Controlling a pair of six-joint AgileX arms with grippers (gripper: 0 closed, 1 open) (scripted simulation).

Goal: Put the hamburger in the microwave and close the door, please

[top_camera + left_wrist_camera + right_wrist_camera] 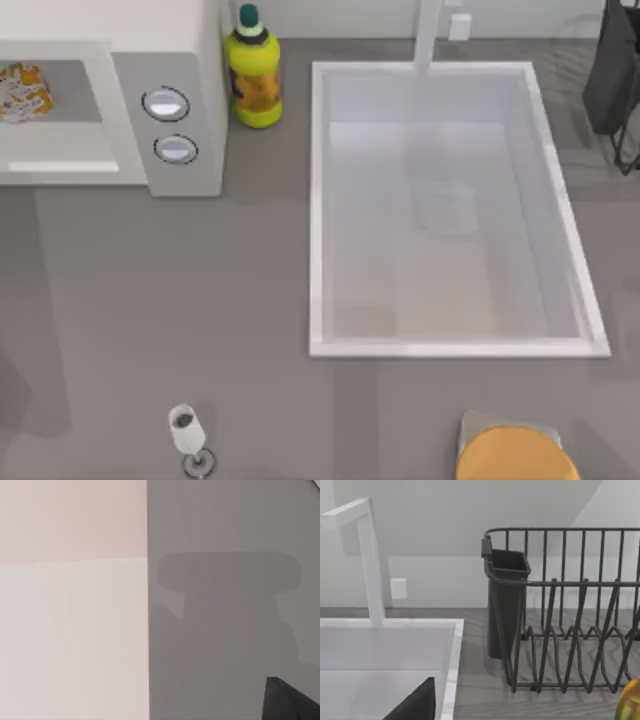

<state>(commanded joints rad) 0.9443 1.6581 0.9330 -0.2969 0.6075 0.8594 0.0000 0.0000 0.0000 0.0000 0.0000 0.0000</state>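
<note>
Hamburger (20,92) lies inside microwave (170,60) cavity at table's far left, top view. Yellow bottle (253,75) stands just beside microwave; sink (320,210) to its right. Right wrist view adds faucet (367,555) and dark dish rack (560,610). Finger state of either gripper: cannot tell.

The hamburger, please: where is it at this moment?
In the top view, the hamburger lies inside the microwave cavity at the table's far left, left of the two silver dials.
</note>
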